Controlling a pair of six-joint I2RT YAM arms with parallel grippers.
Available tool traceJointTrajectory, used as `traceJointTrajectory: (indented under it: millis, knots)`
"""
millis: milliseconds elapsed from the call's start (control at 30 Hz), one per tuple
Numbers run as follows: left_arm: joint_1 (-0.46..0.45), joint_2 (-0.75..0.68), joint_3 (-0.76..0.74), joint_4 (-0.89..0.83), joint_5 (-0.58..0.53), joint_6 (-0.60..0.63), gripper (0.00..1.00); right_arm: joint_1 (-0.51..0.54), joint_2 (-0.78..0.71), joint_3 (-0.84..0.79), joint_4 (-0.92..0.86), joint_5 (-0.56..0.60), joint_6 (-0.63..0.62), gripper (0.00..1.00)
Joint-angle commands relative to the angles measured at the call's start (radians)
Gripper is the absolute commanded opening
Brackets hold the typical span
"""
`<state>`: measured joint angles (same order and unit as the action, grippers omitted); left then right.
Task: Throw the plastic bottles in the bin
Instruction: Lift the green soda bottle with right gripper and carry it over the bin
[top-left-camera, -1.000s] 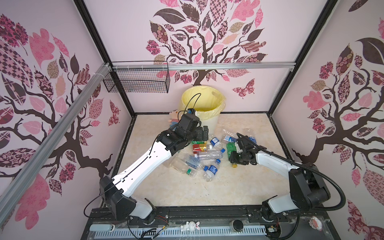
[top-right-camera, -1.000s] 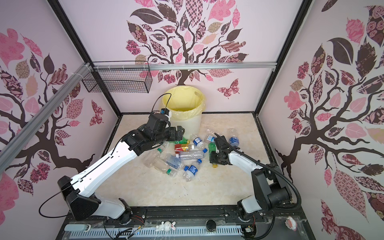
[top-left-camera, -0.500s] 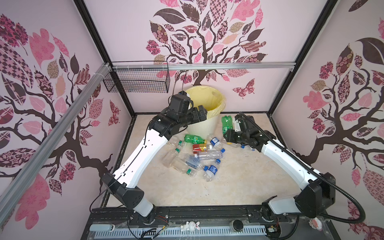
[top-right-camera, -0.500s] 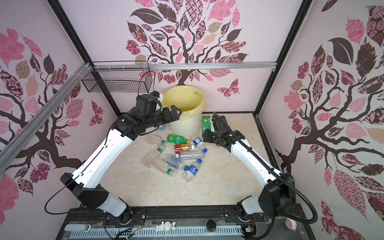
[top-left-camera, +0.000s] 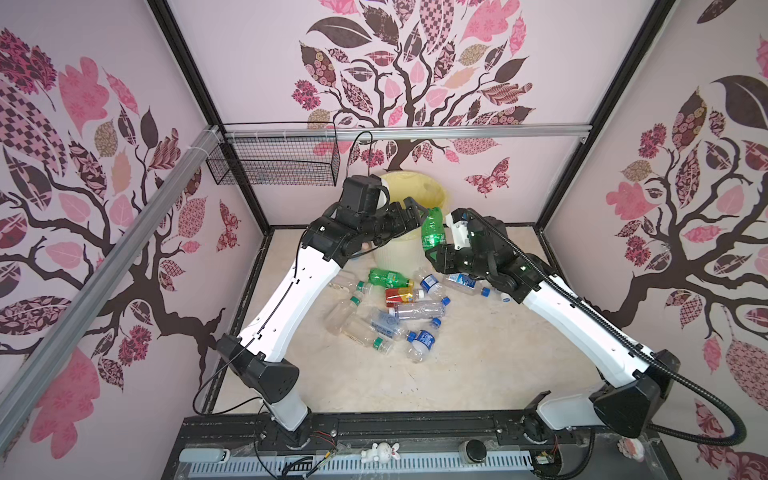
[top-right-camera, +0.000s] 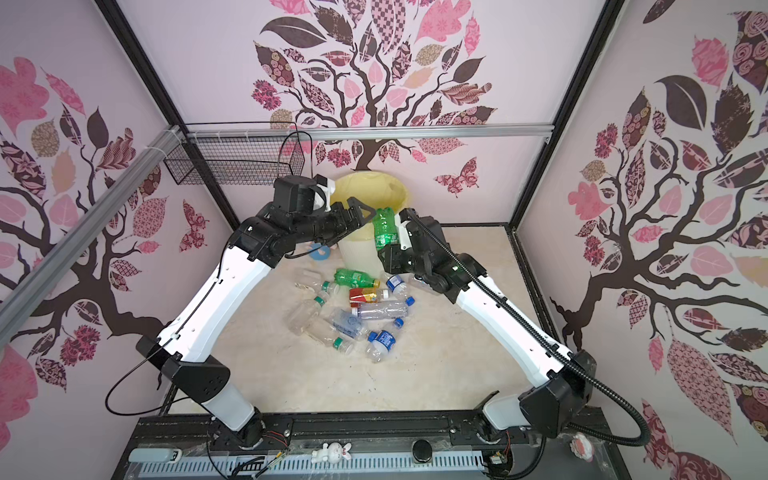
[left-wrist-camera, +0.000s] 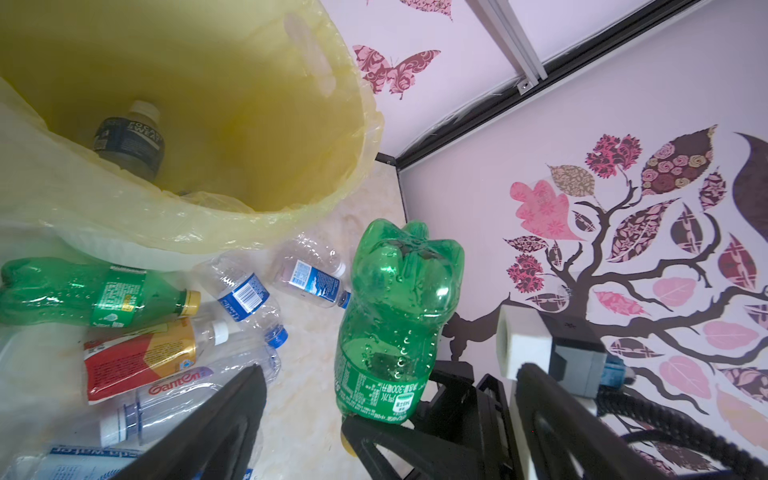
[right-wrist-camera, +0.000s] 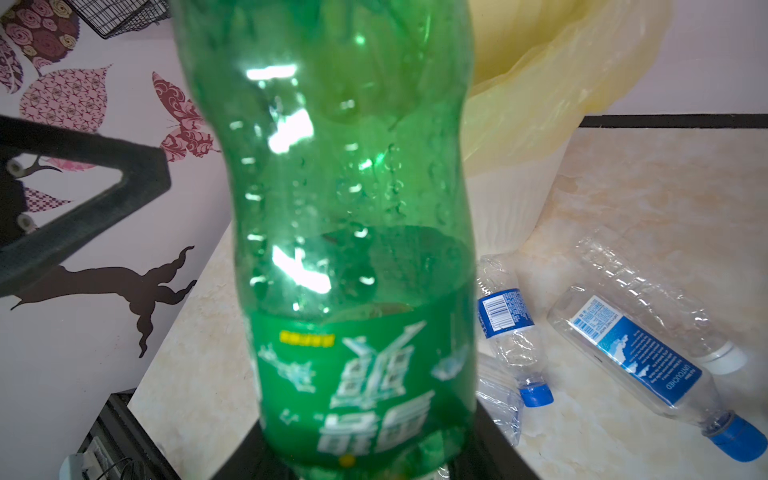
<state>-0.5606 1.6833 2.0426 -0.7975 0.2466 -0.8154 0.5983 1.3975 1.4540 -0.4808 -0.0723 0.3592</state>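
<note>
The left gripper (top-left-camera: 417, 212) hangs by the near rim of the bin (top-left-camera: 394, 258) with its jaws spread wide and nothing between them, so I think it is free for a next bottle. Inside the bin lies one dark-labelled bottle (left-wrist-camera: 128, 139), on which I read "SWEAT". On the worktop (top-left-camera: 478, 365) in front of the bin the other plastic bottles (top-left-camera: 390, 316) lie in a loose heap. One clear bottle (left-wrist-camera: 178, 384) there says "GanTen". Just right of the rim, the right gripper (top-left-camera: 435, 250) pinches a green bottle (top-left-camera: 432, 227) at its neck end, base up, probably to hand it to the left gripper. Its label has Chinese writing and "300". Further right, a blue-labelled bottle (right-wrist-camera: 640, 357) says "UNTOUCHED"
</note>
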Motion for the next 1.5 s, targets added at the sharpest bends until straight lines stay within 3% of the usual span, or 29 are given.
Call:
traceJointTrajectory:
  millis: [0,533,833,1033,1267,1467]
  knots:
    - [0.006,0.021,0.037,0.032,0.058,-0.007,0.96,0.008,-0.040,0.049,0.043,-0.027,-0.011,0.48]
    - [0.019,0.050,0.051,0.037,0.068,0.009,0.87,0.025,-0.027,0.084,0.105,-0.124,-0.023,0.48]
    - [0.022,0.097,0.092,0.052,0.085,0.001,0.74,0.029,-0.017,0.081,0.137,-0.165,-0.028,0.48]
    - [0.032,0.106,0.099,0.060,0.083,0.003,0.60,0.031,-0.016,0.087,0.142,-0.169,-0.034,0.51]
    - [0.057,0.089,0.100,0.087,0.042,0.011,0.50,0.030,-0.021,0.105,0.139,-0.137,-0.028,0.77]
    - [0.091,0.069,0.117,0.141,-0.091,0.026,0.50,0.030,-0.015,0.156,0.126,-0.089,0.002,1.00]
